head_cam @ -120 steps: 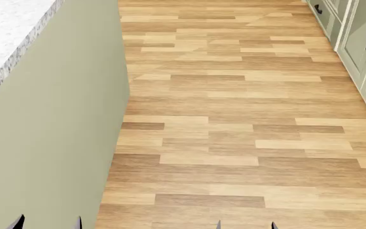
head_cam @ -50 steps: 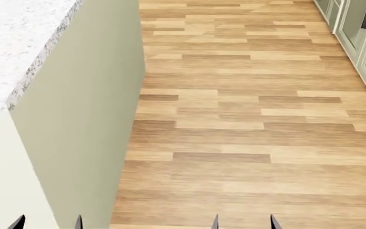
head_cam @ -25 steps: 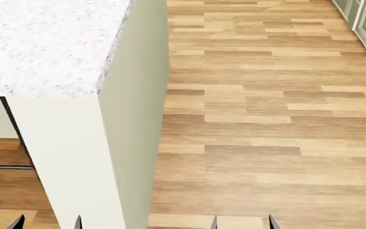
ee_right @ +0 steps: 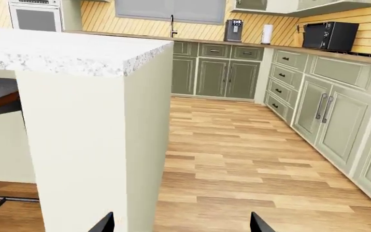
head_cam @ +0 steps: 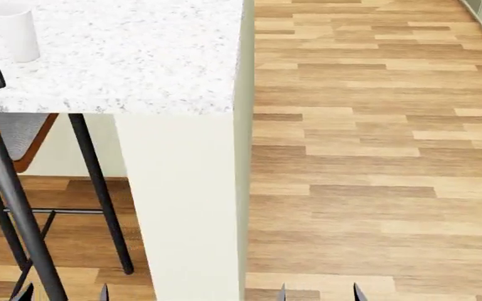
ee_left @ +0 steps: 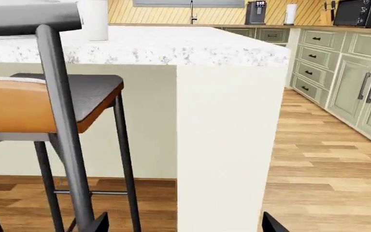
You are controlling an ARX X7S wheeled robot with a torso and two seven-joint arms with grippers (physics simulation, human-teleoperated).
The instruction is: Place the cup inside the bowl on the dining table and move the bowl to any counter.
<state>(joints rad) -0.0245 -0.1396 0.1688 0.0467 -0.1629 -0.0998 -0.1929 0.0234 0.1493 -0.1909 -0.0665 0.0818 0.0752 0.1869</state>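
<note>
The cup [head_cam: 17, 31] is a small white tumbler standing upright on the dining table [head_cam: 140, 56], a white speckled top at the upper left of the head view. It also shows in the left wrist view as the cup [ee_left: 95, 19] on the dining table [ee_left: 172, 46]. The bowl is out of view. My left gripper [head_cam: 65, 292] and right gripper [head_cam: 319, 292] show only as dark fingertips at the bottom edge, low and well short of the table top. In both wrist views the left gripper [ee_left: 184, 224] and right gripper [ee_right: 182, 224] are open and hold nothing.
A bar stool [head_cam: 10, 182] with a dark metal frame and an orange-edged seat stands against the table's near side. The table's pale end panel [head_cam: 191, 207] is straight ahead. Wood floor [head_cam: 375, 157] stretches right. Green cabinets [ee_right: 340, 121] under a counter [ee_right: 340, 54] with a microwave [ee_right: 329, 35] line the far wall.
The head view has swung left: the table top and its end panel slid right in the picture, and the cup and the bar stool came into view. Both grippers' tips stay in place.
</note>
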